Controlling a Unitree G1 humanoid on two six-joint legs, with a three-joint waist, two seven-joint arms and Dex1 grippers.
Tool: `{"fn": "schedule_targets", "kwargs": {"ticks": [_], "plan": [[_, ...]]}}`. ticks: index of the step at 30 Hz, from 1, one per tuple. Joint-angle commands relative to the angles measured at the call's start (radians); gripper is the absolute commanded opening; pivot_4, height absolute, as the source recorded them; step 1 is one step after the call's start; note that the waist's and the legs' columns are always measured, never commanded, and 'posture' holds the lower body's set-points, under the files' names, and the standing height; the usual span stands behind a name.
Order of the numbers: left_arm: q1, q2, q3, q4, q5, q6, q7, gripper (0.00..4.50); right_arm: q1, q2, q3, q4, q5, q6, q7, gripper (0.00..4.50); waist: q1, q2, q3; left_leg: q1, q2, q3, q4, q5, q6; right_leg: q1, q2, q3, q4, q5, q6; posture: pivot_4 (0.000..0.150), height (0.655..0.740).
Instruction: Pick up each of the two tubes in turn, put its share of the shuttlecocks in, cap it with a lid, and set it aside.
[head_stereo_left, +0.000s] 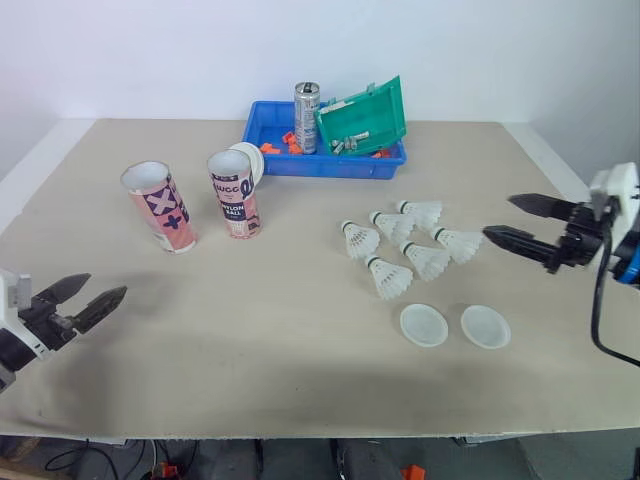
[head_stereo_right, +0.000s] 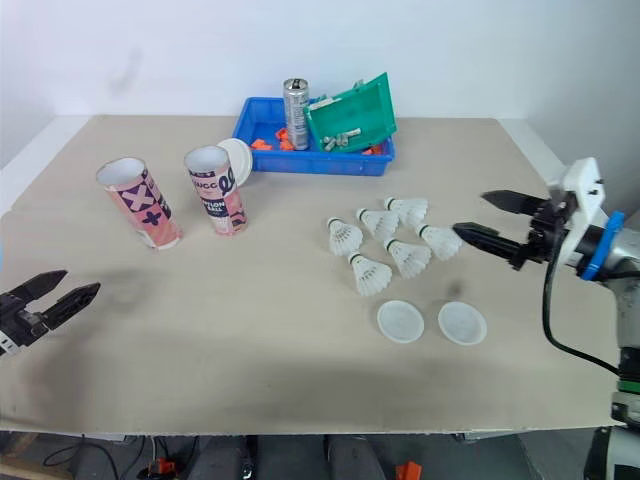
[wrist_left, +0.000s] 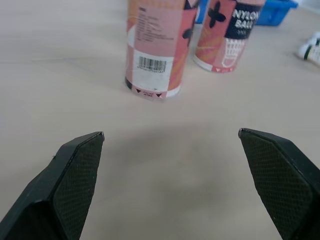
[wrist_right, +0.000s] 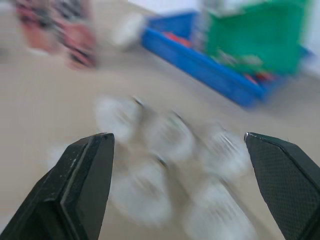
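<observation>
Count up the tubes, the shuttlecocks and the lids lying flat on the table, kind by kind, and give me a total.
tubes: 2
shuttlecocks: 6
lids lying flat: 2
Total: 10

The left gripper (head_stereo_left: 106, 285) reaches in low from the robot's left side. Its two black fingers (wrist_left: 75, 175) are spread wide with nothing between them, tips pointing forward and slightly inward. The right gripper (head_stereo_left: 498, 216) comes in from the robot's right side on a white wrist (head_stereo_left: 617, 190) with a blue ring (head_stereo_right: 598, 245), and a black cable (head_stereo_left: 598, 300) loops down behind it. Its fingers (wrist_right: 85, 175) are likewise parted and empty, pointing toward the robot's left.
</observation>
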Motion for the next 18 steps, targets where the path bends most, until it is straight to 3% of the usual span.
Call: {"fn": "schedule_targets", "kwargs": {"ticks": [1, 8, 18], "plan": [[-0.066, -0.007, -0.034, 0.055, 0.050, -0.123, -0.030, 4.50, -0.062, 0.111, 0.094, -0.252, 0.087, 0.070, -0.068, 4.45, 0.000, 0.000, 0.000, 0.000, 0.000, 0.000, 0.000, 0.000, 0.000, 0.000, 0.000, 0.000, 0.000, 0.000, 0.000, 0.150, 0.7038], [-0.245, -0.066, -0.131, 0.224, 0.110, -0.239, -0.029, 4.50, -0.096, 0.316, 0.285, -0.397, -0.009, 0.080, -0.251, 4.45, 0.008, -0.001, -0.001, -0.002, 0.000, -0.001, 0.000, 0.000, 0.000, 0.000, 0.000, 0.000, 0.000, 0.000, 0.001, 0.150, 0.7038], [-0.521, -0.117, -0.223, 0.605, 0.204, -0.390, -0.019, 4.50, -0.095, 0.420, 0.376, -0.479, -0.069, 0.123, -0.388, 4.45, 0.009, -0.003, -0.002, -0.004, 0.000, -0.003, 0.000, 0.001, 0.000, -0.001, 0.003, 0.000, 0.001, 0.001, 0.005, 0.150, 0.7038]]}}
